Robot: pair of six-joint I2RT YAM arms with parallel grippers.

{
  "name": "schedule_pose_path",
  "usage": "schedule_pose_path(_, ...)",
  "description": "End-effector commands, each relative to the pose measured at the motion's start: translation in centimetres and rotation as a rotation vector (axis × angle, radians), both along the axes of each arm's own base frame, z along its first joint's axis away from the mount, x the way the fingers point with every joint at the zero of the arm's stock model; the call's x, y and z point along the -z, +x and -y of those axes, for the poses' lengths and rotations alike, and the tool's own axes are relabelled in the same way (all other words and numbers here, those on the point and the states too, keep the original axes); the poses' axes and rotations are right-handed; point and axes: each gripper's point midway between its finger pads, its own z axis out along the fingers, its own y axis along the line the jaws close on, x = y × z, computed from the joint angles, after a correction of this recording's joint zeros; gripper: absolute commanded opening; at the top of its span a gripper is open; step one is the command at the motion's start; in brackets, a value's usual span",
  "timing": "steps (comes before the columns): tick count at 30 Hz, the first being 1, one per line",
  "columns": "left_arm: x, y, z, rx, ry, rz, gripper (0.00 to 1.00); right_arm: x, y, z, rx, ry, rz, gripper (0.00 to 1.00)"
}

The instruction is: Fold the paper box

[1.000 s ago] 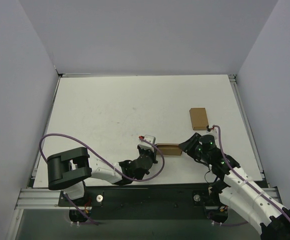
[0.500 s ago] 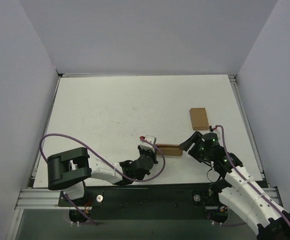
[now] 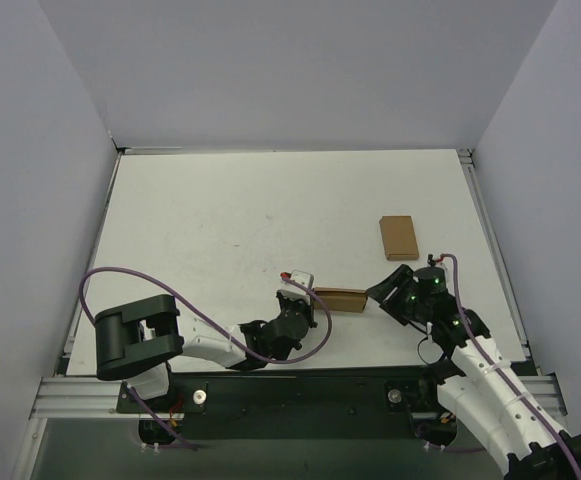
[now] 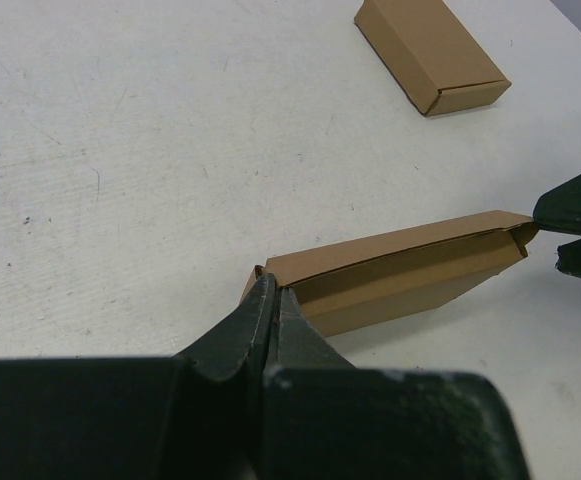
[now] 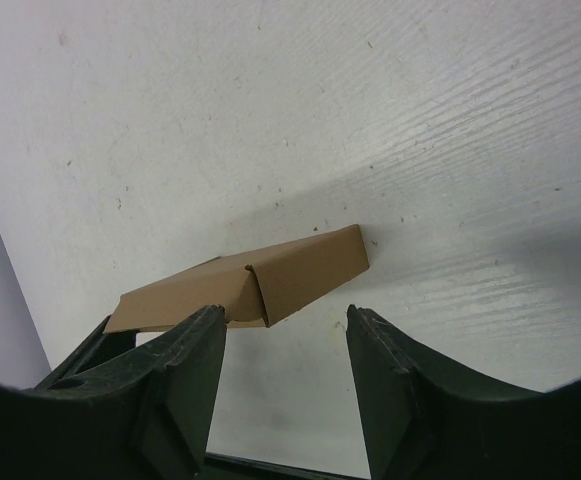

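Observation:
The paper box (image 3: pixel 340 298) is a long, thin brown cardboard box lying near the table's front edge. My left gripper (image 3: pixel 304 294) is shut on its left end; in the left wrist view the closed fingertips (image 4: pixel 272 292) pinch the corner of the box (image 4: pixel 400 270). My right gripper (image 3: pixel 380 289) is open just off the box's right end and does not touch it. In the right wrist view the box (image 5: pixel 270 278) lies just beyond the spread gripper (image 5: pixel 285 318), nearer the left finger. The right fingers (image 4: pixel 576 214) show at the right edge of the left wrist view.
A wider plain brown cardboard rectangle (image 3: pixel 398 237) lies flat further back on the right, also seen in the left wrist view (image 4: pixel 430 50). The white table (image 3: pixel 220 220) is enclosed by grey walls. A purple cable loops by the left arm's base.
My right arm has drawn back a little to the right and turned its open gripper towards the box's end. The left gripper and the box have not moved.

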Motion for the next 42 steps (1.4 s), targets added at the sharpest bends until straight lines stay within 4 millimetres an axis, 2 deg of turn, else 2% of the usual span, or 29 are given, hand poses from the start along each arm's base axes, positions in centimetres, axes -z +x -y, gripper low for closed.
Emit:
schedule_pose_path(1, 13.6, -5.3, -8.7, 0.158, 0.608, -0.254, 0.00, 0.8, -0.5, -0.3, -0.013, 0.022, -0.030, 0.51)
schedule_pose_path(17, 13.5, -5.3, -8.6, 0.162, 0.610, -0.248, 0.00, 5.4, -2.3, 0.7, -0.017, -0.059, -0.166, 0.34)
schedule_pose_path(33, 12.8, -4.9, -8.7, 0.143, 0.618, -0.232, 0.00, 8.5, -4.3, 1.6, 0.001, -0.100, -0.276, 0.26)
schedule_pose_path(42, 11.9, -4.6, -8.3, 0.140, 0.625, -0.215, 0.00, 9.4, -4.9, 2.3, 0.023, -0.127, -0.297, 0.21)
